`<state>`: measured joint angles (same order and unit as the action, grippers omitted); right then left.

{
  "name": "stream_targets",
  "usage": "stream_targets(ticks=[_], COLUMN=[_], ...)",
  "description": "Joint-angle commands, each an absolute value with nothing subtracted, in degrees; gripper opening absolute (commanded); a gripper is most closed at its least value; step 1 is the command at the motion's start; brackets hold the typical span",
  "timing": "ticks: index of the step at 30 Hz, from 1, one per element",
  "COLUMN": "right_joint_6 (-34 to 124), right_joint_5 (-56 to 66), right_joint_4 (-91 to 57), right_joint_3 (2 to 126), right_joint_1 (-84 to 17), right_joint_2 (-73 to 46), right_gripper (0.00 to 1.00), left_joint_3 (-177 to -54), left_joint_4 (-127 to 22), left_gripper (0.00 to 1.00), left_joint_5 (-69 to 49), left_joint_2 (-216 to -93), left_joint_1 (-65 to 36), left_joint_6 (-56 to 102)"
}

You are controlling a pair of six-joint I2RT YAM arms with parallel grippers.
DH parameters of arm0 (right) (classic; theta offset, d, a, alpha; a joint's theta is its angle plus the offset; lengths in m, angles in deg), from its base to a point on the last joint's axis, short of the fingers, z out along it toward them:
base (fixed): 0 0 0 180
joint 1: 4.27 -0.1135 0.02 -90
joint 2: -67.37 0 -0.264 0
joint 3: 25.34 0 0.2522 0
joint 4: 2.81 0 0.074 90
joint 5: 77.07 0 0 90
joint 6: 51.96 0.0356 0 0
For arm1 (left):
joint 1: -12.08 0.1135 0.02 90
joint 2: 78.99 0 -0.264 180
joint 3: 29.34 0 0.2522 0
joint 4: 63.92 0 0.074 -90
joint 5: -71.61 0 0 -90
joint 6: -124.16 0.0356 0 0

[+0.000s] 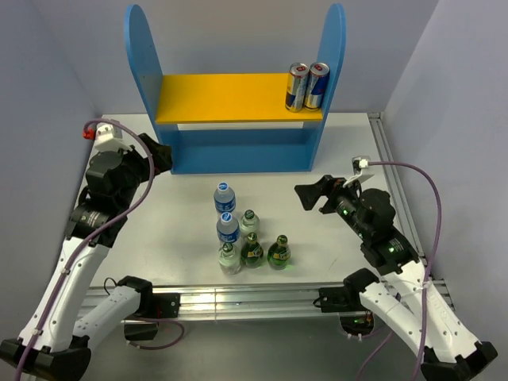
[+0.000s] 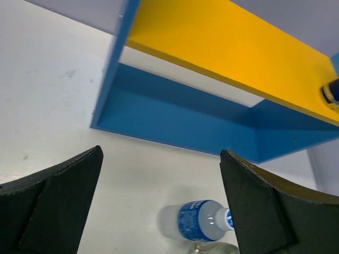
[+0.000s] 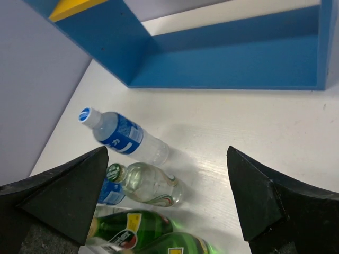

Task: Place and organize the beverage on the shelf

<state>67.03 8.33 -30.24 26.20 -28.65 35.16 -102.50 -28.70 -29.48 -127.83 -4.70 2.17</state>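
two cans (image 1: 307,86) on shelf (image 1: 238,99) upper board, right end; bottles (image 1: 248,234) clustered before shelf.

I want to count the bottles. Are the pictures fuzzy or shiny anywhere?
Top view: sharp, evenly lit, bottles throw faint shadows. Left wrist view: the near black fingers look slightly soft. Right wrist view: bottles clear, soft shadows on the table.

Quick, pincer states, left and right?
Left pincer: open, holding nothing.
Right pincer: open, holding nothing.
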Motion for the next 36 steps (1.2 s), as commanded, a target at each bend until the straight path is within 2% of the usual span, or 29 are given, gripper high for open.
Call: stream_targets(ticks=[1,4,8,9,11,12,13,15,18,26,30,36], right_joint_6=[63.8,62.8,68.1,72.6,80.2,95.0,106.7,132.9,135.0,118.7,105.5,105.7], right_joint_5=[12.8,20.3,46.6,62.3,76.6,86.5,89.9,92.5,94.4,90.9,86.8,85.3], right_joint_4=[-32.7,-33.0,-42.1,-47.3,-54.9,-67.5,-77.2,-99.3,-97.8,-75.9,-57.7,-53.6], right_joint_3=[29.9,28.2,29.9,31.4,33.9,37.8,40.2,45.2,45.1,39.5,33.1,30.3], right_joint_1=[-32.5,-38.9,-52.0,-59.8,-69.9,-79.7,-83.8,-88.8,-94.2,-98.2,-98.2,-98.1], right_joint_2=[37.8,42.4,39.7,35.5,30.2,24.0,20.8,12.8,8.7,9.5,12.6,10.2], right_gripper=[1.00,1.00,1.00,1.00,1.00,1.00,1.00,1.00,1.00,1.00,1.00,1.00], left_joint_3=[-105.5,-100.3,-99.9,-99.7,-99.5,-99.4,-99.3,-99.1,-98.9,-98.9,-99.0,-98.8], left_joint_4=[-20.0,-22.2,-22.3,-22.6,-22.2,-22.1,-22.0,-22.2,-22.0,-21.8,-21.7,-21.7], left_gripper=[0.99,0.99,0.99,0.99,0.99,0.99,0.99,0.99,0.99,0.99,0.99,0.99], left_joint_5=[-36.1,-35.2,-33.8,-33.7,-34.4,-34.8,-35.3,-35.7,-36.1,-36.1,-36.0,-36.0], left_joint_2=[-126.7,-125.1,-124.9,-124.7,-124.5,-124.3,-124.1,-123.6,-123.0,-123.2,-123.2,-122.9], left_joint_1=[-5.0,-5.0,-5.0,-4.8,-4.6,-4.5,-4.5,-4.5,-4.5,-4.5,-4.5,-4.5], left_joint_6=[6.0,8.4,8.4,8.7,8.6,8.7,8.7,8.8,8.8,8.7,8.7,8.6])
